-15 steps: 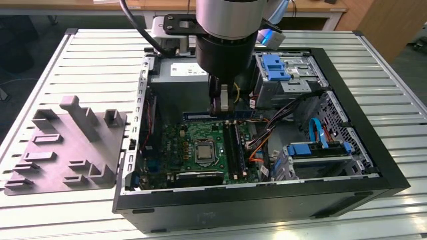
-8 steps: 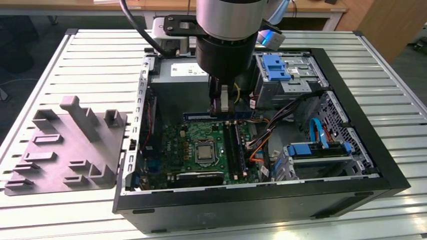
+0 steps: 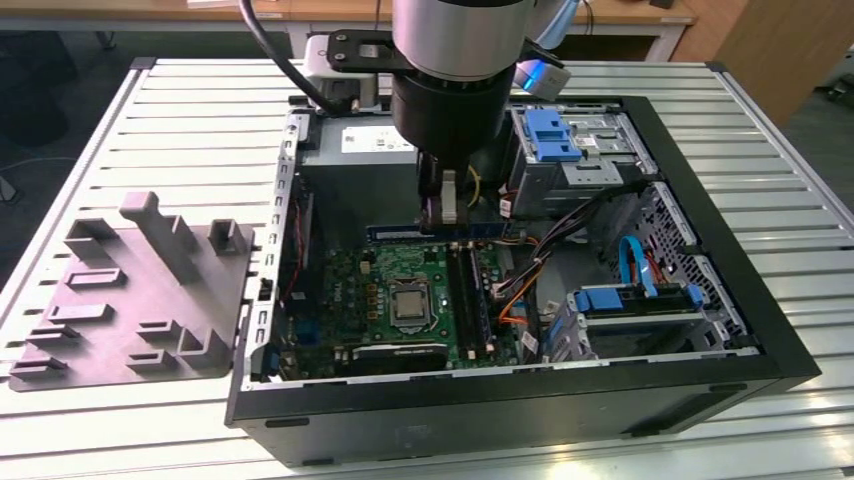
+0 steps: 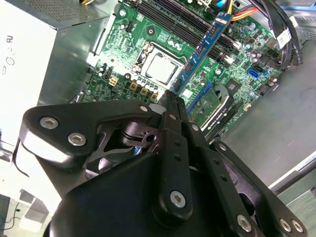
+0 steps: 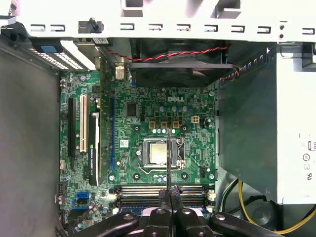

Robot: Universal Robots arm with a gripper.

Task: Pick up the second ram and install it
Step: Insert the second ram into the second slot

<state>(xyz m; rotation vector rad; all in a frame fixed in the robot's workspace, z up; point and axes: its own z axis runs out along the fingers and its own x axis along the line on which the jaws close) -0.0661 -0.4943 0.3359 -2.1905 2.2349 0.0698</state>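
You are holding the ram in the gripper, whose fingers are pinching it near its middle. The ram is showing as a long, narrow, flat strip of dark-blue board. In the second wrist view the ram is carrying a row of small dark chips along its face and is reaching out past the gripper.

In the exterior view it is hanging level just above the frame's centre, over the far edge of the green motherboard and just in front of the grey sheet-metal power supply. The square metal processor socket is lying below it.

In the first wrist view the long black slots are running across the board beside the fingertips.

The black case is lying open on a slatted metal table, with a grey moulded fixture at the exterior view's left.
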